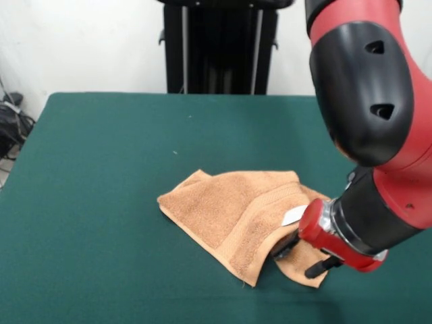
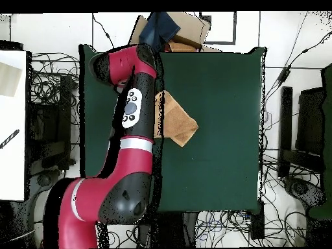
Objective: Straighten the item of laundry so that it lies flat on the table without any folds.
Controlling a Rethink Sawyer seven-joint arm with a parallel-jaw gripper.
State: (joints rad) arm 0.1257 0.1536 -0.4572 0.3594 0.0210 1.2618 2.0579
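The item of laundry (image 1: 229, 216) is a tan terry towel lying rumpled right of the middle of the green table (image 1: 101, 169). Its right side is folded over onto itself, and a small white tag (image 1: 294, 215) shows on the fold. My gripper (image 1: 298, 259) is low at the towel's right edge, reaching in under the lifted fold and touching the cloth. Its two black fingers stand open. In the overhead view the towel (image 2: 178, 122) pokes out from beneath the arm near the table's (image 2: 220, 130) left side, and the gripper is hidden.
The bulky red and black arm (image 1: 364, 88) hangs over the table's right part. Cardboard boxes and a blue cloth (image 2: 170, 29) sit beyond the table's top edge in the overhead view. Cables (image 2: 48, 84) cover the floor around it, and a white surface (image 2: 13, 123) stands at the left.
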